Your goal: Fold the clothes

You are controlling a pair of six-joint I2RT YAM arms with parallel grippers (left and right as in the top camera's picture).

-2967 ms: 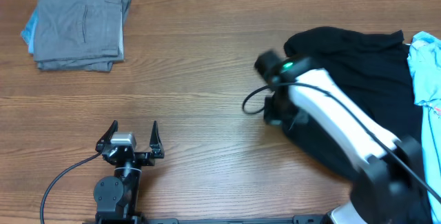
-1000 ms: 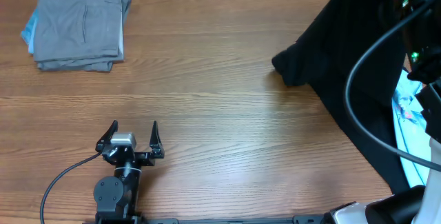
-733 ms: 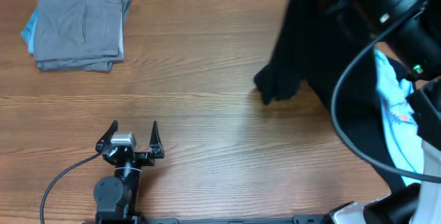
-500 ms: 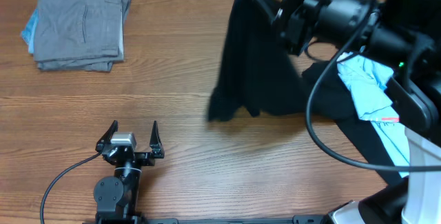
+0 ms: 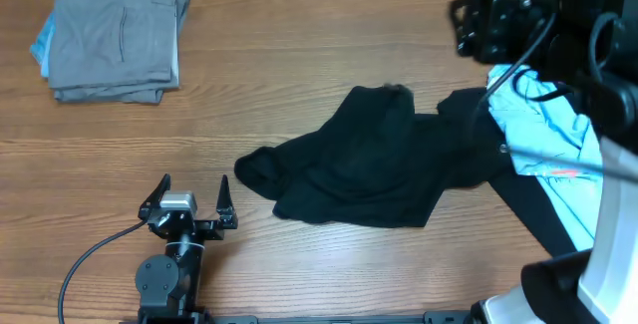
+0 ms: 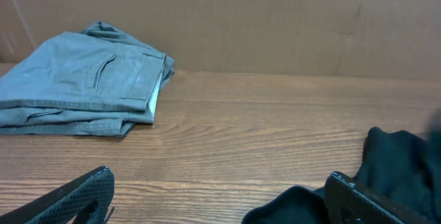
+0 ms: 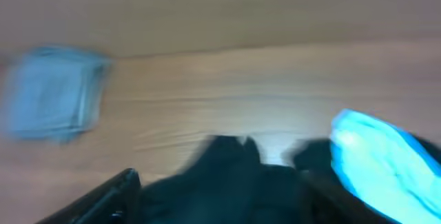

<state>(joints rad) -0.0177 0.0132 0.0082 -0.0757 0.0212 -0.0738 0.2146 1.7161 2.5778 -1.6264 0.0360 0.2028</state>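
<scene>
The black shirt (image 5: 369, 169) lies crumpled at centre frame, touching the light blue garment (image 5: 548, 130) at right, while the left gripper (image 5: 192, 192) at lower left and the right gripper (image 5: 476, 25) at upper right hang open and empty, so pulling the shirt flat may drag the blue one along.

A black shirt (image 5: 364, 164) lies crumpled and unfolded mid-table (image 5: 299, 85), spread in loose, rumpled folds with one bunched end reaching toward the near left. Its right side meets a light blue garment (image 5: 553, 135), also unfolded, heaped at the right edge over more black cloth (same piece or another, I cannot tell). Well apart, at the far left corner, grey trousers (image 5: 115, 35) sit neatly folded, pocket side up, with a light blue edge showing beneath them.
</scene>
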